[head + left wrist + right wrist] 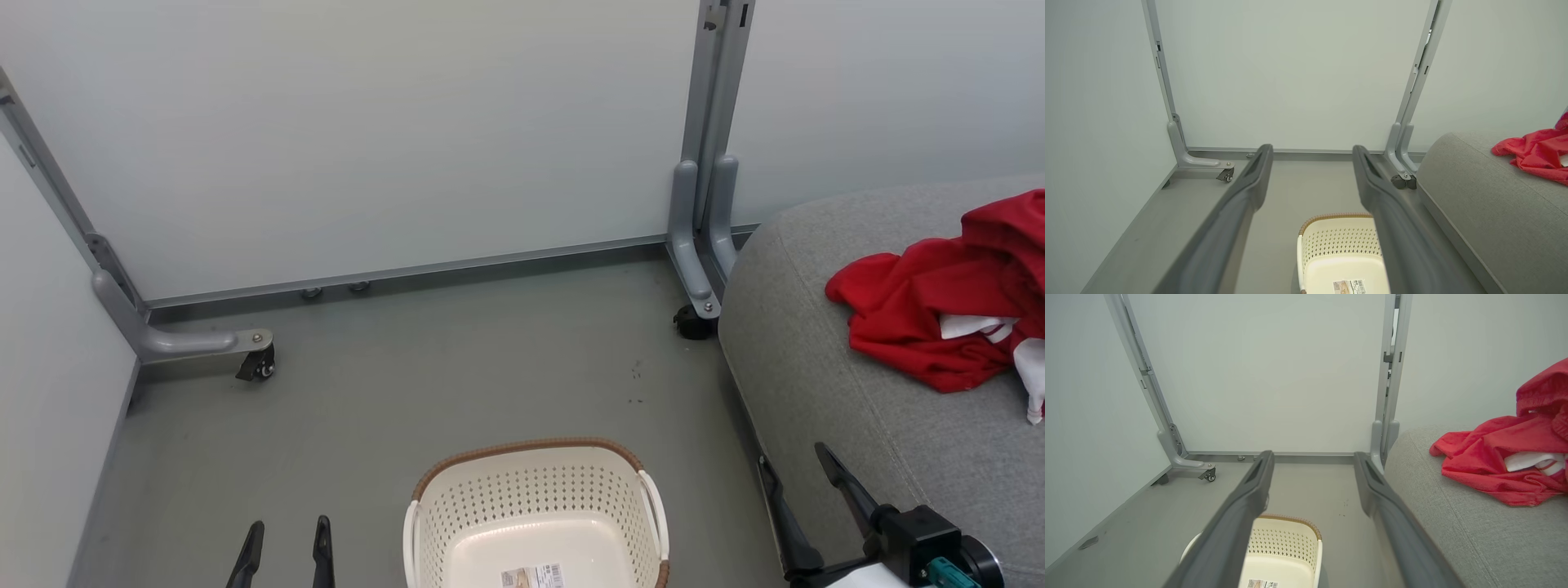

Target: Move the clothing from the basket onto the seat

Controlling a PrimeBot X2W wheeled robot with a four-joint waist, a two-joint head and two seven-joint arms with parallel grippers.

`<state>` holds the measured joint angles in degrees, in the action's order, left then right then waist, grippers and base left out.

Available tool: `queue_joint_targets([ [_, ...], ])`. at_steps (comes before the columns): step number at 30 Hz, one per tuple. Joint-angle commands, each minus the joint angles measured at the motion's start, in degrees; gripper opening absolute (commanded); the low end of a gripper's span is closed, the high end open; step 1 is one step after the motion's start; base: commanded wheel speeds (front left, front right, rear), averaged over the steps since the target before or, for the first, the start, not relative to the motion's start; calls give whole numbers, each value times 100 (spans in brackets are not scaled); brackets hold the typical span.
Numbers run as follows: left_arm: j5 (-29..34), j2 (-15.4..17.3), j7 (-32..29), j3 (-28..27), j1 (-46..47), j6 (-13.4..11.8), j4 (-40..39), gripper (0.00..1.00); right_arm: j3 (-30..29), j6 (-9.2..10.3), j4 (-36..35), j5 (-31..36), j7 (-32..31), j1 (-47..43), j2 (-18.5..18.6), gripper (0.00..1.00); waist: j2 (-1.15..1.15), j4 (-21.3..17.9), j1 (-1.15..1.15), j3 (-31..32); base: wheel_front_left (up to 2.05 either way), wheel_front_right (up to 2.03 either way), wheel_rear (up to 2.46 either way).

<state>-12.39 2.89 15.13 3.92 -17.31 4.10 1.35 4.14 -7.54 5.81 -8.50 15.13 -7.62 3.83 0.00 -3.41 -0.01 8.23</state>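
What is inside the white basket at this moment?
Inside the basket a label sticker lies on the bare bottom. The near part of the basket is cut off by the picture edge, so it cannot be checked.

Clothing partly beyond right edge

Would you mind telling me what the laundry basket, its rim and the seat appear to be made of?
The laundry basket looks like moulded cream plastic, smooth and slightly glossy, with punched holes. Its brown rim has a woven look, possibly imitation rattan. The seat appears upholstered in matte grey woven fabric, with stitched seams.
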Motion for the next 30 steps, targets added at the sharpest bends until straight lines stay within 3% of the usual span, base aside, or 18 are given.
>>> queue_joint_targets([
  [1, 60, 1, 1, 12, -51, -15, 17, 100, -15, 11, 7, -26, 2, -80, -4, 100, 0, 1, 1, 4, 0, 0, 0],
  [2, 90, 1, 1, 19, -52, -26, 21, 100, -22, 11, 10, -35, 2, -88, -6, 100, 0, 0, 1, 9, 0, 0, 0],
  [3, 33, -1, 0, 17, 0, -8, 31, 0, -8, 0, 10, -13, 0, -8, -18, 0, 0, 1, 1, 9, 0, 0, 0],
  [8, -19, -13, -12, 26, 10, -6, 290, 0, 11, -1, 254, -63, -16, -80, -55, 0, 0, 3, 1, 7, 0, 0, 0],
  [30, -2299, 60, -539, -187, 678, 91, 573, 0, -230, 1, 401, -2416, -561, 340, -17, 0, 0, 62, 1, -140, 0, 0, 0],
])
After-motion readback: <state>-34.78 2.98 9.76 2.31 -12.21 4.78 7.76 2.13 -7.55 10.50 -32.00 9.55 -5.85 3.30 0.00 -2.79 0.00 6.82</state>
